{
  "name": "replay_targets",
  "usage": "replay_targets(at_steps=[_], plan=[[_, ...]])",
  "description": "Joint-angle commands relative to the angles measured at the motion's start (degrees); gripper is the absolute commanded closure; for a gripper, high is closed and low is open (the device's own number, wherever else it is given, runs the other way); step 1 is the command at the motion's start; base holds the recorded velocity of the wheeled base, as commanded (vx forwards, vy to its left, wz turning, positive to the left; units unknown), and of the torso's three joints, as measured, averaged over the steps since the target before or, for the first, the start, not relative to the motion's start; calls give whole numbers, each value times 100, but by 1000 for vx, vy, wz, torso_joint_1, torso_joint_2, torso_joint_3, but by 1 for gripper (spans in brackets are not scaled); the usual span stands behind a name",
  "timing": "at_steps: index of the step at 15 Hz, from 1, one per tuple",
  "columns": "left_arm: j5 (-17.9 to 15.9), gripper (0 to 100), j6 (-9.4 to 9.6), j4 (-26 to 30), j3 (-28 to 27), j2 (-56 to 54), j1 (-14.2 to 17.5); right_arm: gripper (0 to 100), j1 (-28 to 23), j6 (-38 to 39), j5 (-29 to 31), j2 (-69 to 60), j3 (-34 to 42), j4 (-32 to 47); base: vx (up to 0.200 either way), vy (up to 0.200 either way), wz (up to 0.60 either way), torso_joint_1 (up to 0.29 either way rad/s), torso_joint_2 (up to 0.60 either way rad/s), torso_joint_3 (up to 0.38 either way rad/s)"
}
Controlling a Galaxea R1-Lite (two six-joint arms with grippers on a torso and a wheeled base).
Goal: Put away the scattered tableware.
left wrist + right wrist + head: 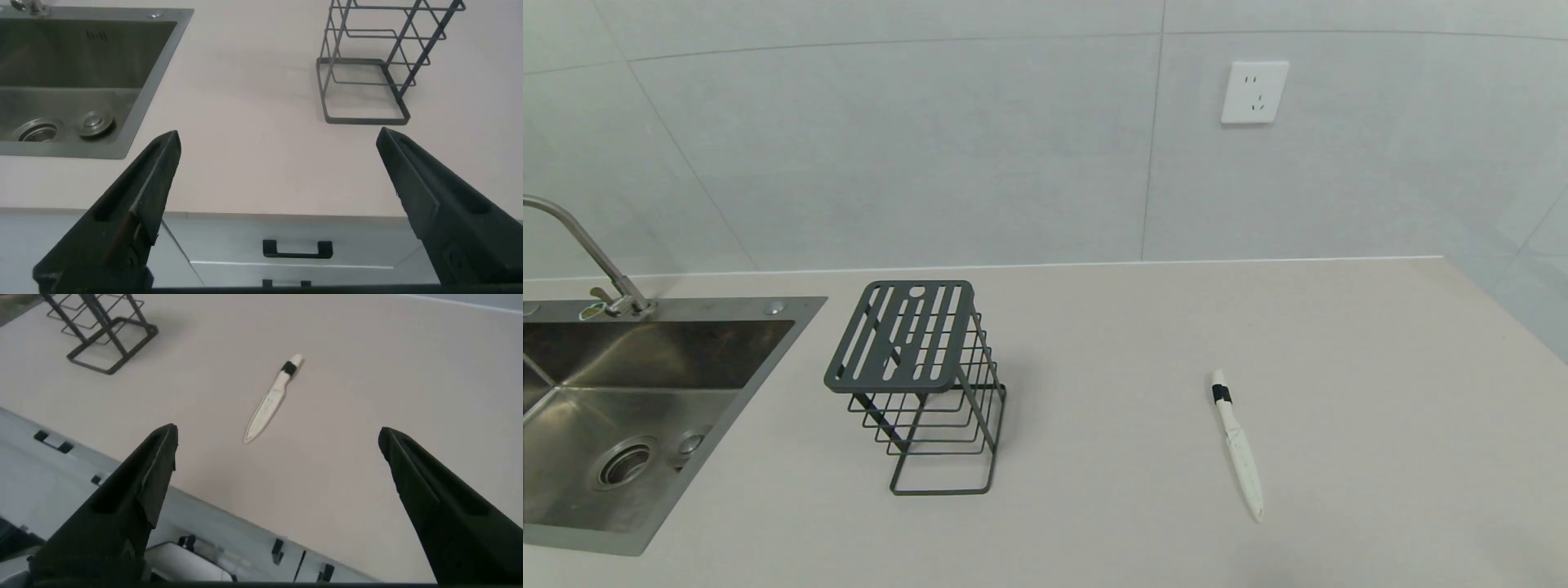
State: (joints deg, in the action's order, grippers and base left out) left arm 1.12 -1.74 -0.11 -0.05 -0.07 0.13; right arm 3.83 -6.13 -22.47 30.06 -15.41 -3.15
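The knife [1236,441] lies flat, well right of the rack [915,384]. The right gripper [275,434] and left gripper [278,135] both gape wide; the right one should probably pinch the handle crosswise, low.

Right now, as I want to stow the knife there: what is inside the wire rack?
Through the bars of the wire rack, only counter shows; no tableware. Its slotted top covers part of the interior.

One knife [1237,441], one rack [890,382], one sink [686,309]
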Motion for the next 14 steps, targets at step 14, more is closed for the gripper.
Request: replay_targets(at_steps=[14], plan=[[2,0,-28,-7,5,7,4,0,1771,-380,735,4377,-94,-1962,0,0,0,0,0,0]])
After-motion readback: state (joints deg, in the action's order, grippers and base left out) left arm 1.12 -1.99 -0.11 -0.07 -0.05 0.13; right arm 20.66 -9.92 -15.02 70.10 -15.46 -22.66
